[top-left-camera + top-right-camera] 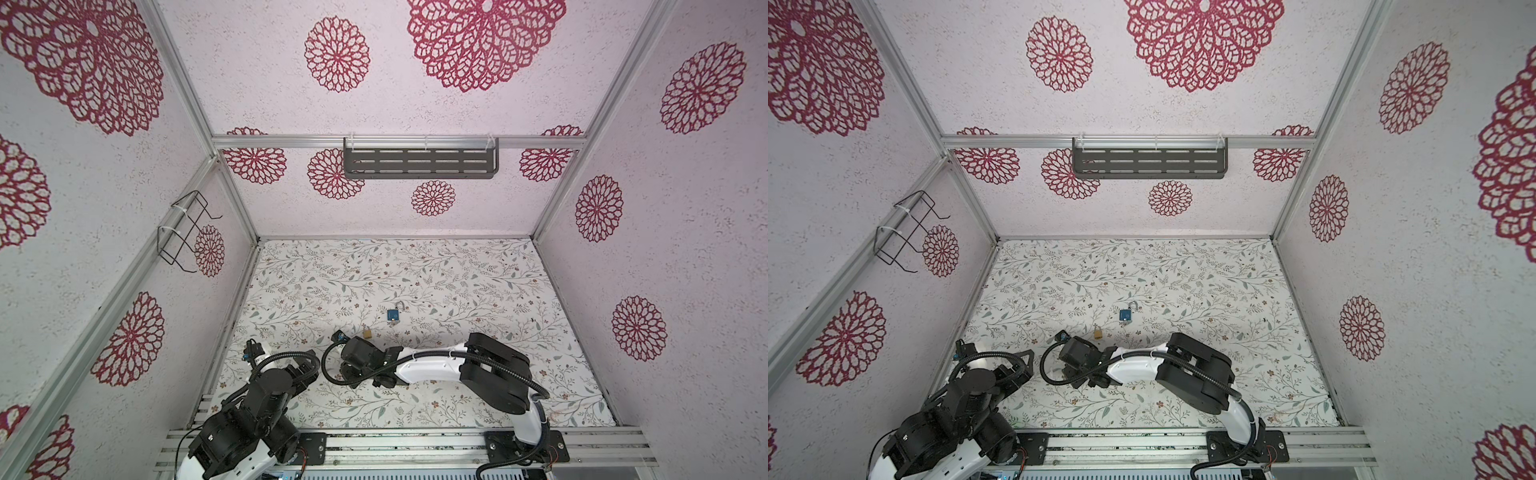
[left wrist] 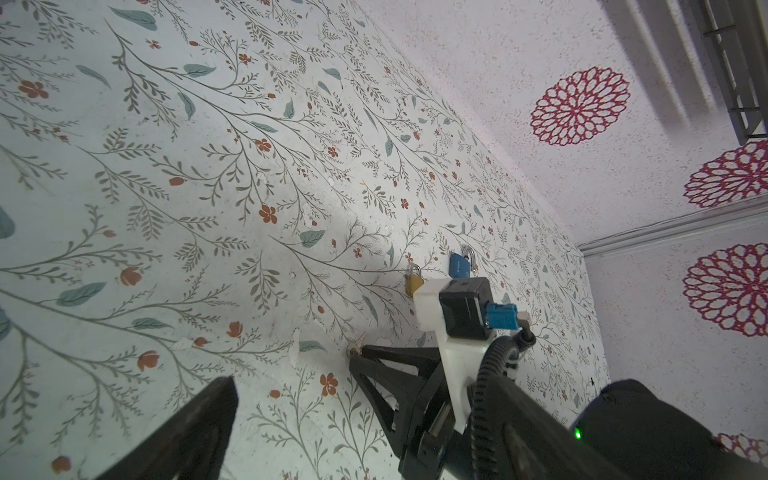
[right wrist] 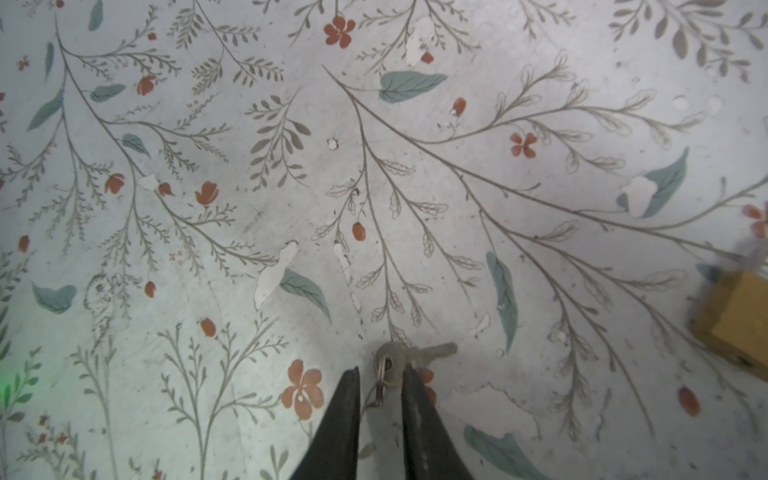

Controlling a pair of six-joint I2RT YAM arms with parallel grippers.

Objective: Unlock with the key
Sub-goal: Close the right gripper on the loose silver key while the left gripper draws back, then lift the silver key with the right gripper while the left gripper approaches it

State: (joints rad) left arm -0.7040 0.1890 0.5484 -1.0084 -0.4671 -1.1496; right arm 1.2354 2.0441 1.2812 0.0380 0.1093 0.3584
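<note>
Straddles the key (image 3: 411, 355) with the right claw (image 3: 380, 372), near the brass padlock (image 3: 735, 328). Jaws a narrow gap apart, one finger against the key's round head, the other just short: nothing pinched yet. Angles the fingers steeply down, probably to catch the thin head off the table (image 3: 208, 208). Parks the left claw (image 1: 1025, 368) wide apart and empty, farther from the brass padlock, likely reserved for steadying it. Looks small, flat, dull silver, on a split ring, blade pointing toward the brass padlock.
</note>
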